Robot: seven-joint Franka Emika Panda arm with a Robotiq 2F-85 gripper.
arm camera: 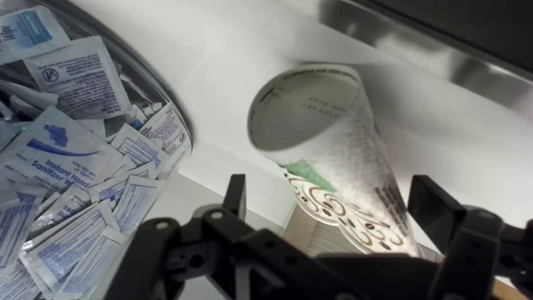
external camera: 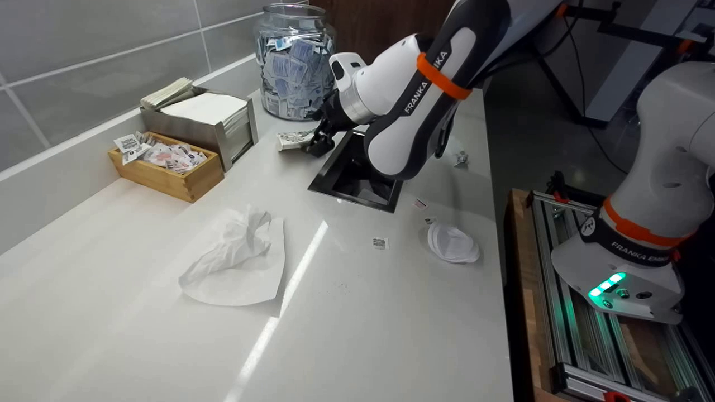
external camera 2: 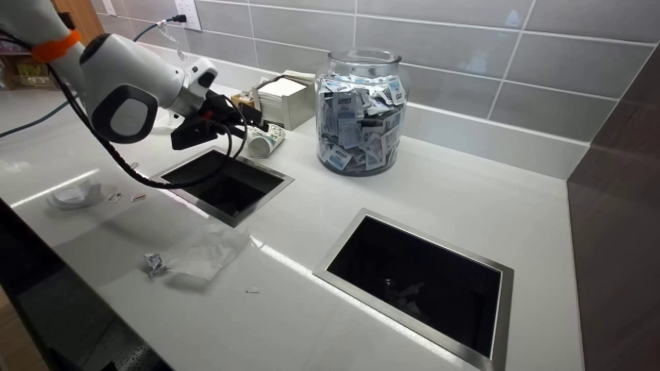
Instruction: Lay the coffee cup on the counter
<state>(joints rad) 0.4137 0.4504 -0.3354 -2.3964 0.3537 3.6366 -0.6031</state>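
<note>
we find the coffee cup [arm camera: 345, 162] lying on its side on the counter [external camera: 363, 324], just beside the metal-rimmed sunken opening [external camera: 357, 203]. the gripper [arm camera: 329, 200] has its jaws spread wide, one to each side of the cup; we see a gap between one jaw and the cup, so it is not clamped, and we cannot tell whether the other jaw touches. near the cup stands a glass jar [external camera 2: 364, 61] full of packets [arm camera: 83, 162], the bulkiest thing nearby. a napkin holder [external camera: 190, 135] packed with napkins [external camera: 206, 107] takes up room on another side, with a wooden box [external camera: 153, 177] of sachets [external camera: 173, 158] just beside it. in an exterior view the arm [external camera: 430, 106] hides part of the opening. well apart from the cup we see a crumpled napkin [external camera: 234, 268], a white rounded item [external camera: 453, 244] we cannot name, a paper scrap [external camera: 380, 243] and, in an exterior view, a second opening [external camera 2: 502, 319].

we read "franka" on both the arm and its base [external camera: 642, 273]; one packet says "instant hand sanitizer". the cup carries a green patch and brown swirls, and the print inside its rim is too blurred for us to read.
</note>
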